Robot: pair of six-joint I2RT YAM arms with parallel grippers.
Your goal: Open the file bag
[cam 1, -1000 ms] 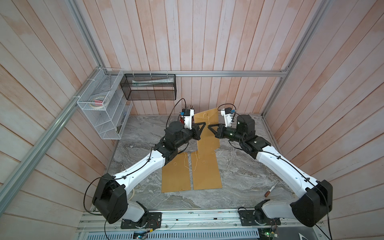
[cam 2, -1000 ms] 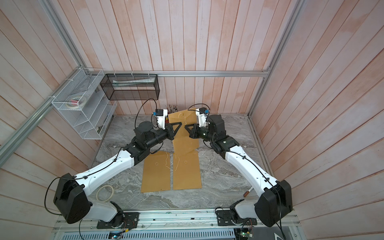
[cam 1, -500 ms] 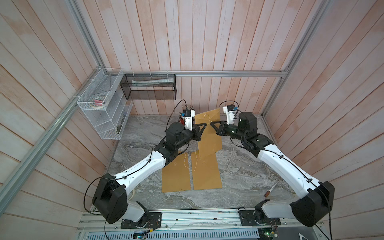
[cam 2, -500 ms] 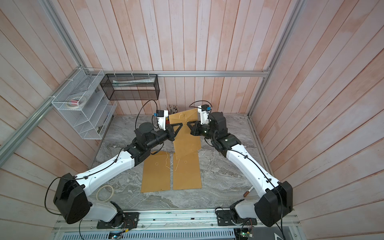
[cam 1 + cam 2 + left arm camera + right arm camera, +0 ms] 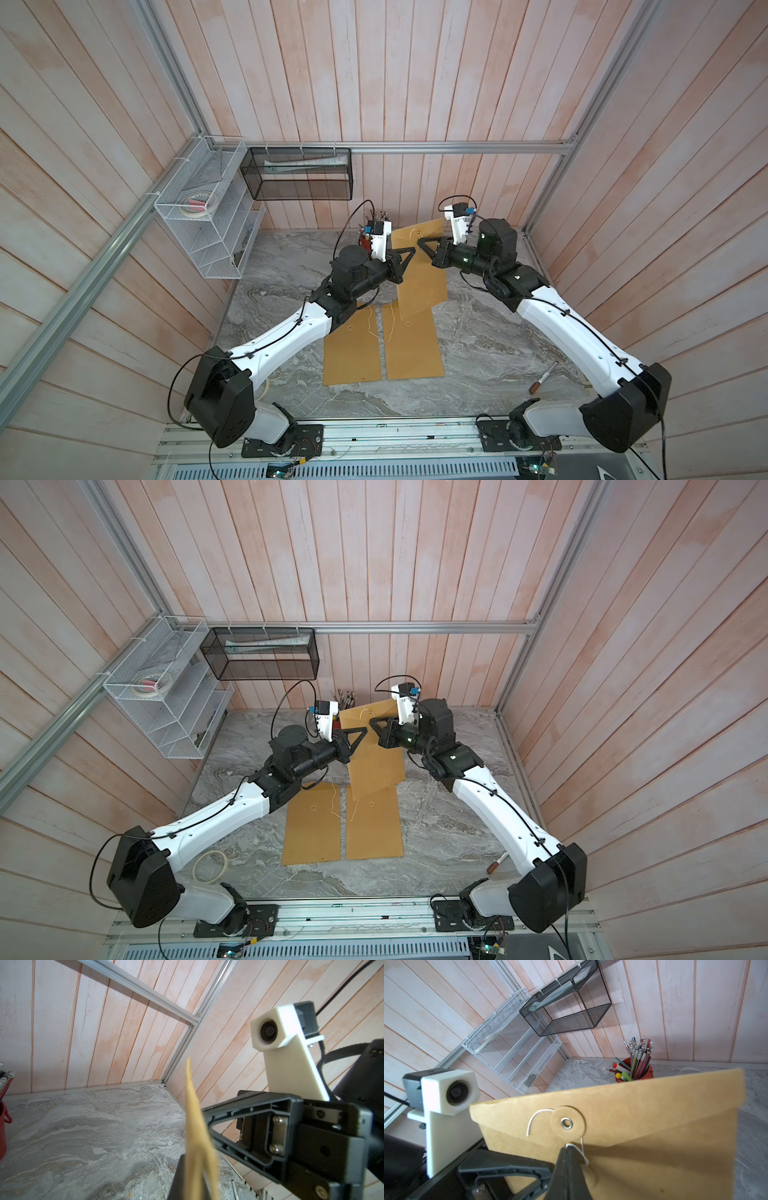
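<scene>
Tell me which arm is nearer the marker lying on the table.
Right. The right arm runs close past the marker, which lies beside its lower link. The left arm is far off, beyond the flat file bags between them.

We log the file bag (image 5: 420, 272) near the surface (image 5: 490, 332) back edge, pen cup (image 5: 649, 1074) behind it. Mid-surface, a flat bag (image 5: 353, 353) lies left of a second flat bag (image 5: 413, 353). Marker (image 5: 542, 377) near the right front corner, tape roll (image 5: 210, 866) near the left front corner.

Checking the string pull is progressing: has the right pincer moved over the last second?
Yes. In a top view the right pincer, shut on the string, has shifted up the picture, toward the back wall's metal rail.
</scene>
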